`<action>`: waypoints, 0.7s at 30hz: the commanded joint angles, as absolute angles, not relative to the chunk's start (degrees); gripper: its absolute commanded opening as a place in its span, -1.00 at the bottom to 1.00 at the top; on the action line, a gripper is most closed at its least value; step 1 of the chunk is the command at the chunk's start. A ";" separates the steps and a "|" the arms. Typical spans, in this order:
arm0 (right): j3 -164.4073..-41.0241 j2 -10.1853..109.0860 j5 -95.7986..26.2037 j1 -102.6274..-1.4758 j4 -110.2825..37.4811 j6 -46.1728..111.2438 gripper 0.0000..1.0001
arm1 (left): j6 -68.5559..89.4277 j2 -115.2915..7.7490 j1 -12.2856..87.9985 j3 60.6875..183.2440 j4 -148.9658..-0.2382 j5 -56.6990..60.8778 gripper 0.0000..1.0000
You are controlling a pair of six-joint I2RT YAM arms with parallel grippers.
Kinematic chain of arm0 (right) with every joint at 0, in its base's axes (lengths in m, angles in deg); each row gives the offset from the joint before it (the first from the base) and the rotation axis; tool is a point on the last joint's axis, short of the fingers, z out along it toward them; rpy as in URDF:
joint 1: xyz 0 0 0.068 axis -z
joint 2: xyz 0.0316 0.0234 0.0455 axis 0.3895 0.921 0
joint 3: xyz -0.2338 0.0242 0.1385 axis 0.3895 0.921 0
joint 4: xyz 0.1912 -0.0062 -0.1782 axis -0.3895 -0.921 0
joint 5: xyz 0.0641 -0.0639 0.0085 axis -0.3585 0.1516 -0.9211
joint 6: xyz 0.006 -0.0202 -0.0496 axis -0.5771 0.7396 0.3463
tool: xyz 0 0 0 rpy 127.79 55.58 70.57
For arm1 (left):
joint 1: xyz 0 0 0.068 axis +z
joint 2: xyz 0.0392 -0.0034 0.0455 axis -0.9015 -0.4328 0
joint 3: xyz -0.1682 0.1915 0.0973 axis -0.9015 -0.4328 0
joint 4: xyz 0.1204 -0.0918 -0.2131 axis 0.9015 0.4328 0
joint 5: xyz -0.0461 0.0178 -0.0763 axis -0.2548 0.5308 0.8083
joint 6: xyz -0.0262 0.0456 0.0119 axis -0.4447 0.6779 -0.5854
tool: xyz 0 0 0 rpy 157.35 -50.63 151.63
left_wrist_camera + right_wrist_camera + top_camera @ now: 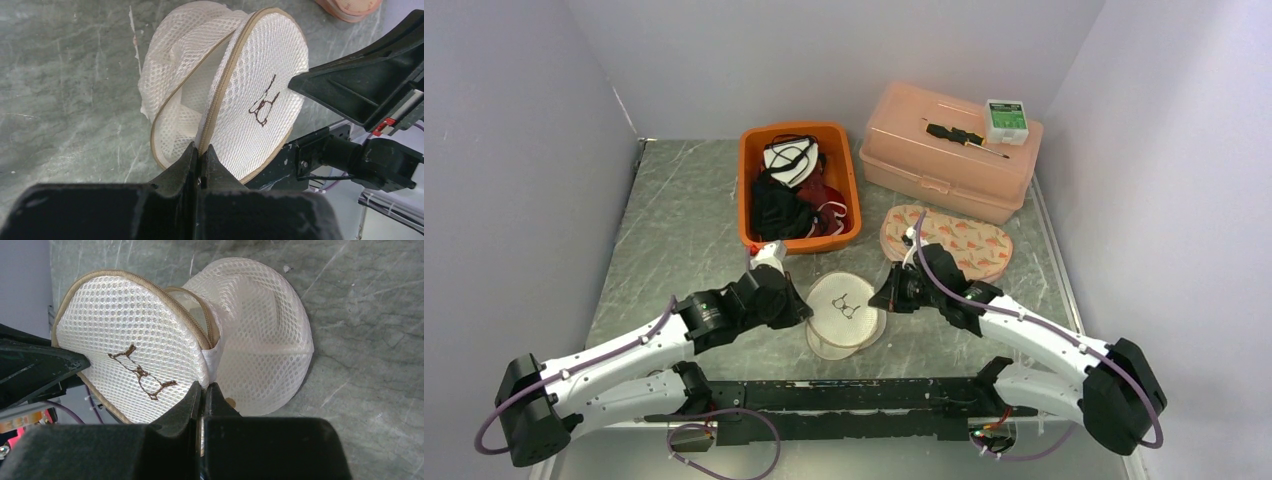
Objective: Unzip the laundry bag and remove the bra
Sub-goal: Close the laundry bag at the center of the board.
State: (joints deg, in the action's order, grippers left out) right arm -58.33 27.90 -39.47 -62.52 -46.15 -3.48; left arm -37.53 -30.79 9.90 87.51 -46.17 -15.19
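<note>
The left claw [201, 167] is pressed together, its 2 fingers pinching the tan zipper edge [220, 100] of the laundry bag [255, 90] where that edge runs down into the fingertips. Whether the slider itself sits between them cannot be told. The right claw [202, 402] is likewise squeezed tight, nipping a white fabric fold at the bag's rim, just below the end of the zipper.

The bag is a round white mesh pouch with tan trim and a brown stitched bra outline [264, 102] on 1 face. It hangs between the 2 claws near the front middle of the table [684, 240], its lower part resting on the grey marbled surface. The zipper is partly undone: the 2 halves gape along 1 side and pale material shows inside, though whether that is the bra cannot be told.

Behind the left arm stands an orange bin [749, 190] holding black, white and red garments. Behind the right arm lies a flat oval pouch [959, 245] with an orange pattern. Farther back sits a peach lidded box [924, 165], with a screwdriver [964, 137] and a small green-and-white box [1005, 120] on its lid.
</note>
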 commanded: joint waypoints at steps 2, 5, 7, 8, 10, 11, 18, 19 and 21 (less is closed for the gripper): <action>-57.44 30.49 -35.00 -61.82 -45.07 -1.45 -1.00 | -36.98 -31.20 10.56 84.20 -42.27 -19.00 -0.95; -56.36 32.34 -34.74 -61.77 -43.77 -1.31 -1.00 | -37.65 -32.06 10.64 81.48 -44.91 -17.87 -0.95; -55.70 33.43 -34.27 -61.77 -43.11 -1.26 -1.00 | -37.58 -33.34 10.63 80.05 -47.22 -17.23 -0.95; -55.32 33.82 -33.97 -61.71 -42.87 -1.26 -1.00 | -37.46 -34.37 10.77 79.57 -48.59 -16.80 -0.95; -54.79 34.38 -32.99 -61.69 -42.54 -1.18 -1.00 | -37.01 -36.94 11.01 78.63 -51.47 -15.77 -0.95; -54.47 34.64 -32.70 -61.71 -42.42 -1.14 -1.00 | -36.92 -38.83 11.15 78.50 -52.92 -15.40 -0.95; -52.91 36.12 -30.93 -61.53 -41.42 -0.45 -1.00 | -36.89 -46.95 11.54 78.18 -57.97 -14.84 -0.95; -52.66 36.21 -30.75 -61.47 -41.21 -0.41 -1.00 | -37.14 -47.79 11.53 78.03 -57.95 -15.24 -0.95; -52.26 36.62 -30.50 -61.49 -40.77 -0.21 -1.00 | -37.39 -49.24 11.71 77.56 -58.05 -15.92 -0.95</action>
